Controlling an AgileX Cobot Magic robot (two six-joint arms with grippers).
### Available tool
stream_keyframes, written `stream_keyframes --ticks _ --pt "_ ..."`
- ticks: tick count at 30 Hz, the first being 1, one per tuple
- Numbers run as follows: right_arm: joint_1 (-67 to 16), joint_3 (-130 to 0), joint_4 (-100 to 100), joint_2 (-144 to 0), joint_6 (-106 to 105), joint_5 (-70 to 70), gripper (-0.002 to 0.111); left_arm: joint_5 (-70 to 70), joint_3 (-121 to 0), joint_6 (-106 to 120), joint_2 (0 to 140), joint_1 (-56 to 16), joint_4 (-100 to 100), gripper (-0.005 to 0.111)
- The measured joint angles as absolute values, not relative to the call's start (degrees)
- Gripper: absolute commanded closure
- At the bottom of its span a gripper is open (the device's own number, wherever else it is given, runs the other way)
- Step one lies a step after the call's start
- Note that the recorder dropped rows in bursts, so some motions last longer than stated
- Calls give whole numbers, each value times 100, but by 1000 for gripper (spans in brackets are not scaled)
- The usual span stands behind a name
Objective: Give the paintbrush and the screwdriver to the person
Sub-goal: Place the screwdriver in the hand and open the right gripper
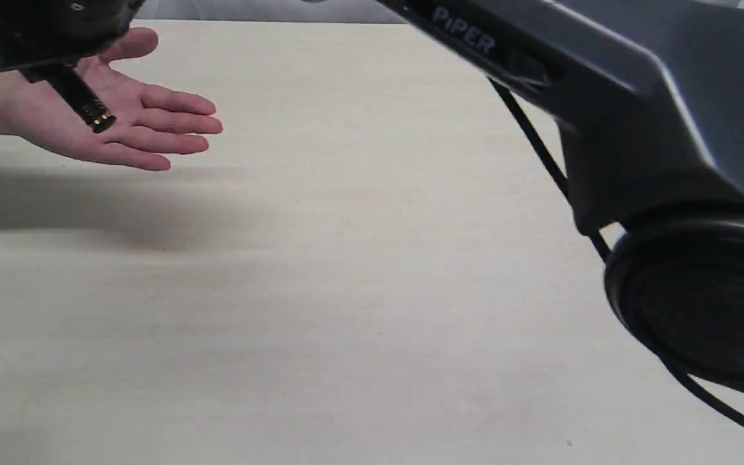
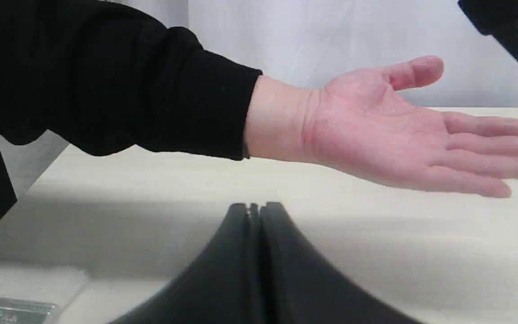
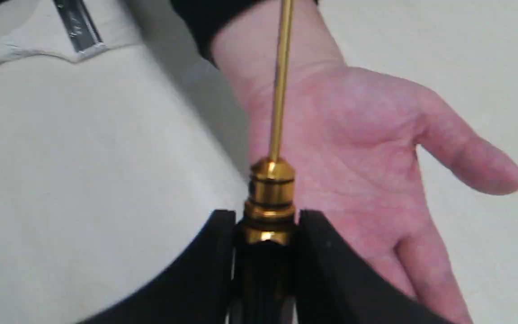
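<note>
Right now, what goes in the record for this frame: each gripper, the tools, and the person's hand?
right gripper: shut on the screwdriver, over the palm
left gripper: shut, empty
person's hand: open, palm up, above the table
screwdriver contact with palm: cannot tell
paintbrush: on the table, partly in view

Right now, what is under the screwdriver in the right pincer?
The person's open hand lies under the screwdriver, palm up, with the table below it. The right pincer covers the handle, so I cannot tell whether it touches the palm.
</note>
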State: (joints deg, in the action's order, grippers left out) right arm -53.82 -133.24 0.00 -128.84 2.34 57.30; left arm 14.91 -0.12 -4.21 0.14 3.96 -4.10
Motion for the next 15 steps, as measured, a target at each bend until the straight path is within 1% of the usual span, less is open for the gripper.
stream_keyframes --ticks 2,3,5,8,10,12,13,14,15 --pt "-5260 -13324 0 -13063 234 5688 101 1491 -12 -421 14 396 -410 107" --pt "-5207 -13324 0 -13165 234 5642 97 1491 -12 -421 14 396 -410 107" --pt "-5147 -13324 0 -13345 234 5607 87 1491 -12 -421 14 396 -410 107" --pt "-5136 -13324 -58 -13550 234 5535 67 1491 -12 -421 14 396 -410 107" --pt "-5136 -13324 -58 -13599 234 5496 59 1491 -12 -421 14 396 -410 107" --pt "-5136 -13324 -58 -13599 234 5458 60 1491 -12 -421 14 396 -410 107" --pt "-5136 -13324 -72 -13599 234 5447 62 1491 -12 -421 14 396 -410 107" --pt "-5136 -13324 -154 -13574 245 5478 68 1491 -12 -421 14 396 -410 107" --pt "-5136 -13324 -204 -13548 245 5504 77 1491 -12 -421 14 396 -410 107"
